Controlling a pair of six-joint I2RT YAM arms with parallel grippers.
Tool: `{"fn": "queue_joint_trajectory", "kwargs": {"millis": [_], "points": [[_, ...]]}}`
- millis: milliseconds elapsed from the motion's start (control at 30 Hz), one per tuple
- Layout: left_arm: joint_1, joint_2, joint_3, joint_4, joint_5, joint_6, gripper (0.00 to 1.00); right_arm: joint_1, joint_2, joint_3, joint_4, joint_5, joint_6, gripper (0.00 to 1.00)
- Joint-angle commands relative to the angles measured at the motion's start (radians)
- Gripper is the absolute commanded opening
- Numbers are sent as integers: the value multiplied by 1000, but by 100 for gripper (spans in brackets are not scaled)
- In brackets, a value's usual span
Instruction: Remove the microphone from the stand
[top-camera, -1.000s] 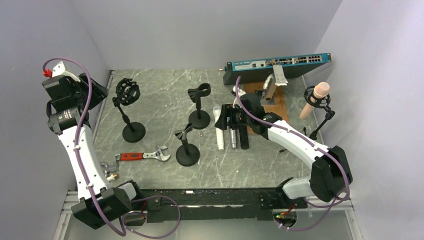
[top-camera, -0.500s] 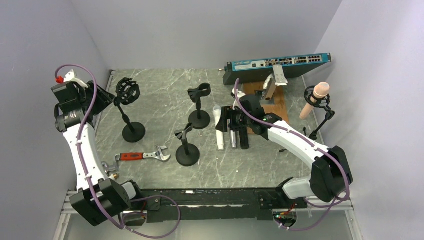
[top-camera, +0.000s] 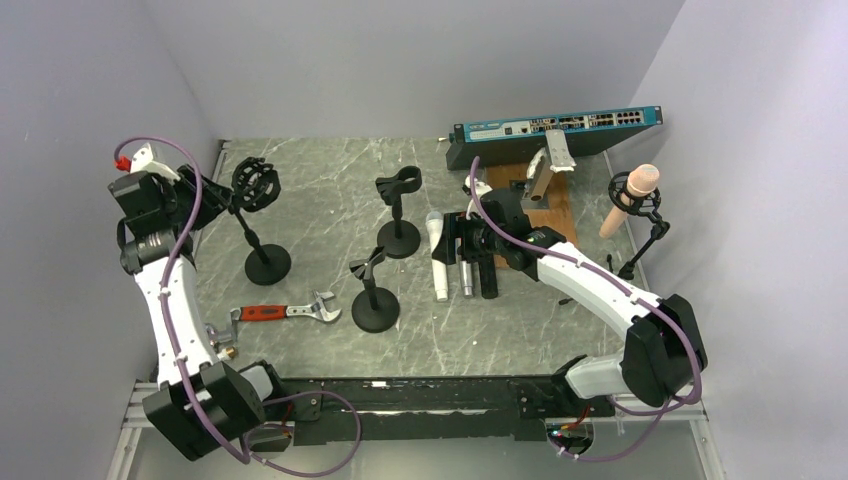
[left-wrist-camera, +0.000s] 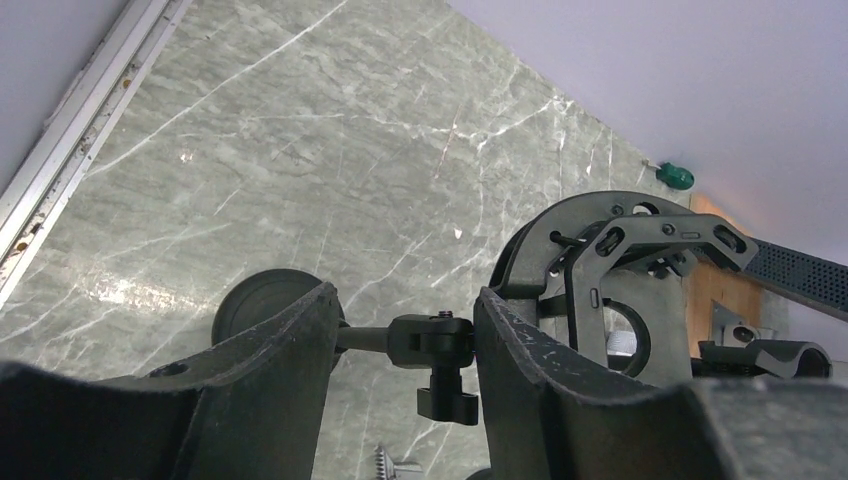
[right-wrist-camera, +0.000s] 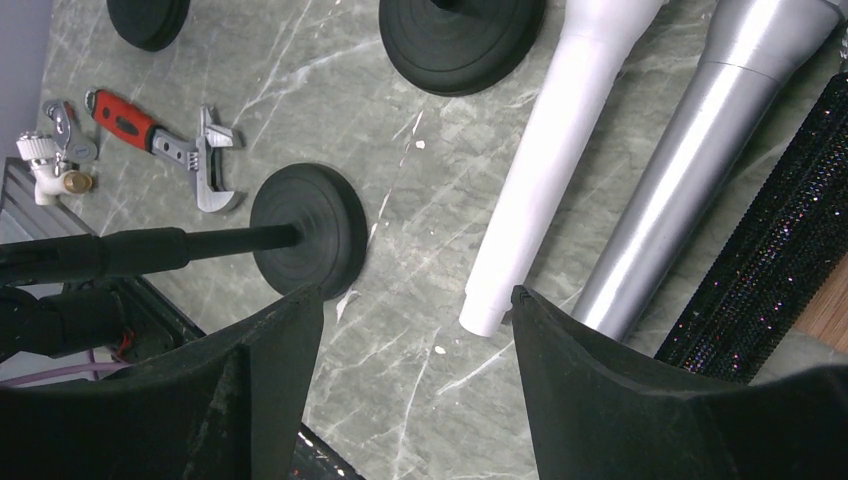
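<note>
A peach-pink microphone (top-camera: 632, 195) sits tilted in the black shock-mount stand (top-camera: 645, 245) at the far right, with neither gripper near it. My left gripper (top-camera: 212, 190) (left-wrist-camera: 405, 297) is at the far left. Its jaws stand part open on either side of the swivel joint (left-wrist-camera: 432, 340) of an empty shock-mount stand (top-camera: 255, 185), with a gap on the left side. My right gripper (top-camera: 462, 240) (right-wrist-camera: 415, 300) hangs open over the middle of a white microphone (right-wrist-camera: 560, 170) (top-camera: 437, 255) lying flat.
A silver microphone (right-wrist-camera: 690, 190) and a glittery black one (right-wrist-camera: 780, 250) lie next to the white one. Two empty clip stands (top-camera: 398, 215) (top-camera: 373, 295) stand mid-table. A red-handled wrench (top-camera: 285, 311), a brass fitting (top-camera: 220, 340), a network switch (top-camera: 555, 125) and a wooden board (top-camera: 545, 205) are also here.
My left arm has swung down and right, bringing its gripper up to the empty shock-mount stand. The right gripper has barely moved.
</note>
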Motion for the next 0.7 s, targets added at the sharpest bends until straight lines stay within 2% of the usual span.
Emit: {"fn": "queue_joint_trajectory", "kwargs": {"millis": [0, 333, 433, 667], "points": [[5, -38, -105, 6, -25, 36, 56, 0, -31, 9, 17, -2, -4, 71], [5, -36, -301, 134, -82, 8, 56, 1, -35, -9, 24, 4, 2, 71], [16, 11, -317, 162, -11, 2, 48, 0, -37, -18, 35, -7, 9, 71], [26, 85, -338, 142, 20, -25, 51, 1, -73, -37, 33, -7, 20, 71]]}}
